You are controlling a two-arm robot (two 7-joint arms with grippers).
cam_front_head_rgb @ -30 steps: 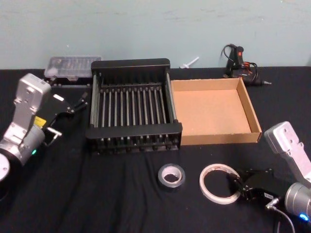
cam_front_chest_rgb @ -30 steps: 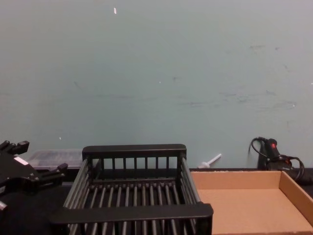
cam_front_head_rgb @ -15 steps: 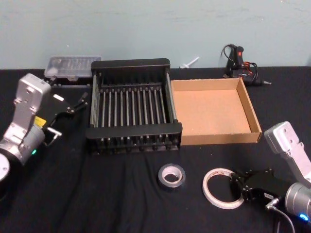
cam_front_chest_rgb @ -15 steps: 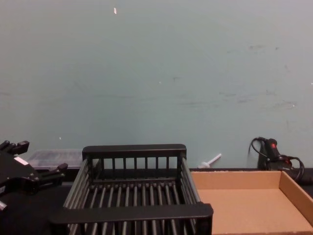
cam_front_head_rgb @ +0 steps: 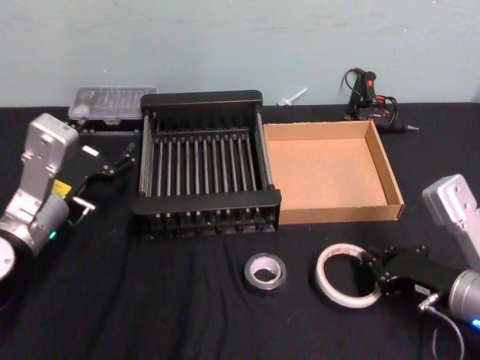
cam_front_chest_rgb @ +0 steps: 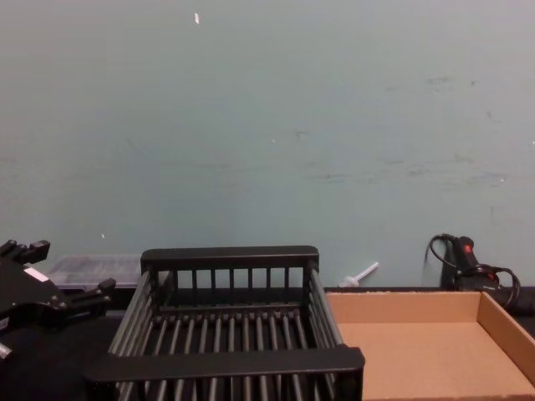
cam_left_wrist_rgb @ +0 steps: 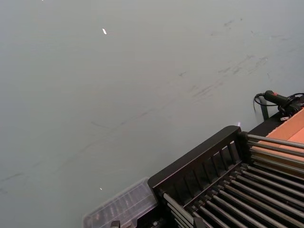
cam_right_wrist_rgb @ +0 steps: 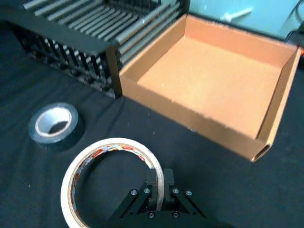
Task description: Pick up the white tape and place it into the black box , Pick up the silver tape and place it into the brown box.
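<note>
Right pincer [cam_right_wrist_rgb: 159,192] clamped on white tape [cam_front_head_rgb: 345,275], black box [cam_front_head_rgb: 206,204], brown box [cam_front_head_rgb: 341,214] bare inside

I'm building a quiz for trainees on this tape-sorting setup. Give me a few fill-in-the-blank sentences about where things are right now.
1. The right tool is shut on the rim of the thin, wide ____ ring of tape.
2. The small grey-silver duct tape roll lies on the black cloth in front of the ____ slatted plastic crate.
3. The shallow tan cardboard box holds ____.
4. The left tool hangs open beside the crate's ____ side.

Missing words: white; black; nothing; left
</note>
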